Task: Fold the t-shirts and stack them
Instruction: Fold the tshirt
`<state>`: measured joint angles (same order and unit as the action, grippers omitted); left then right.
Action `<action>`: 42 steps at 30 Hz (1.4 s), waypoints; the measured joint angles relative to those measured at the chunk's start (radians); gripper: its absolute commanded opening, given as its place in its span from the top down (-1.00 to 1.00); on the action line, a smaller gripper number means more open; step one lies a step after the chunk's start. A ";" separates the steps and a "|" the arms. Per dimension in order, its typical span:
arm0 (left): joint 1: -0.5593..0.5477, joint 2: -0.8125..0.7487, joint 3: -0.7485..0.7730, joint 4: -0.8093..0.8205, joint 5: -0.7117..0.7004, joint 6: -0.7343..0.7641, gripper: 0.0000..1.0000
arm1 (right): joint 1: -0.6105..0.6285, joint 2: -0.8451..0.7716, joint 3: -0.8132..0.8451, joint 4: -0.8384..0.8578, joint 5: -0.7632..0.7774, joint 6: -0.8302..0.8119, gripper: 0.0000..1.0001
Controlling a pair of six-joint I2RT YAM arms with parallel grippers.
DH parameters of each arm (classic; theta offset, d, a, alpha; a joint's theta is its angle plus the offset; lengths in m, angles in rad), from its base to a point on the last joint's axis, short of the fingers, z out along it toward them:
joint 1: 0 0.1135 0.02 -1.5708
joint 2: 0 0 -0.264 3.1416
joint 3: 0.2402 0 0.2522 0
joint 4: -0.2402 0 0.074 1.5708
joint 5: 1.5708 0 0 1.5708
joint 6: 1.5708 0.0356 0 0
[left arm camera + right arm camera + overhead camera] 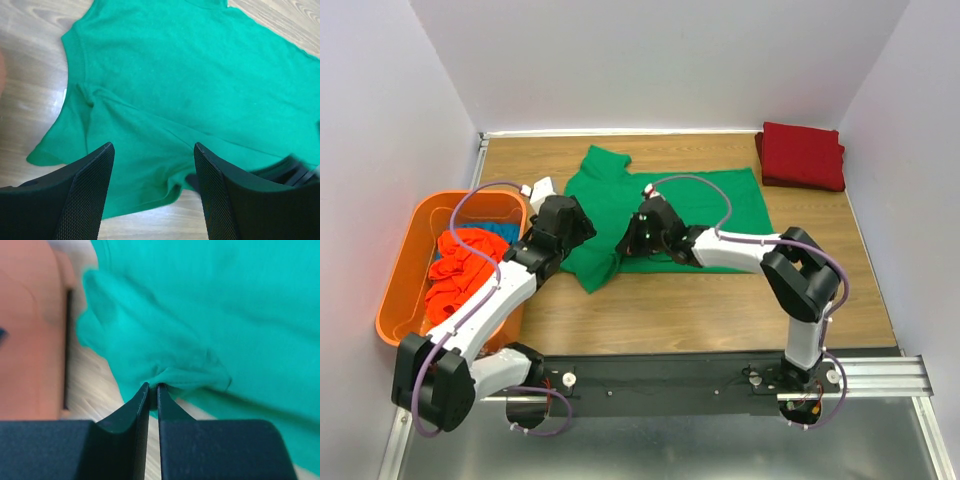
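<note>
A bright green t-shirt point(665, 205) lies spread on the wooden table, its near-left corner bunched. My right gripper point(632, 243) reaches across to that near hem and is shut on a small fold of the green t-shirt point(225, 315), the right gripper point(152, 386) pinching the cloth at its tips. My left gripper point(575, 225) hovers open over the shirt's left sleeve. In the left wrist view the left gripper point(152, 147) has the green t-shirt point(190, 75) and bare wood between its wide-apart fingers, holding nothing. A dark red t-shirt point(803, 155) lies folded at the back right.
An orange plastic bin point(402, 275) stands at the left edge, holding crumpled orange-red t-shirts point(460, 272) and a blue one point(502, 230). The bin point(30, 330) also fills the left of the right wrist view. White walls close in the table on three sides.
</note>
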<state>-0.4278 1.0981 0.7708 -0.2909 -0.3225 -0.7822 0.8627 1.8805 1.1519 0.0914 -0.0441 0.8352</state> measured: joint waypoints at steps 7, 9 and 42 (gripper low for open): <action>0.000 0.064 0.070 0.022 0.010 0.028 -0.44 | -0.108 0.072 0.104 -0.019 -0.079 0.002 0.69; 0.000 0.083 0.089 0.029 0.014 0.035 -0.44 | -0.136 0.106 0.133 -0.024 -0.100 0.002 0.69; 0.008 0.180 0.038 0.056 0.024 -0.020 -0.47 | -0.253 0.208 0.262 -0.037 -0.170 -0.081 -0.34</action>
<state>-0.4198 1.2778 0.8085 -0.2348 -0.2989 -0.8024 0.6094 2.0880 1.4143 0.0540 -0.2138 0.7540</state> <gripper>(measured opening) 0.730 0.669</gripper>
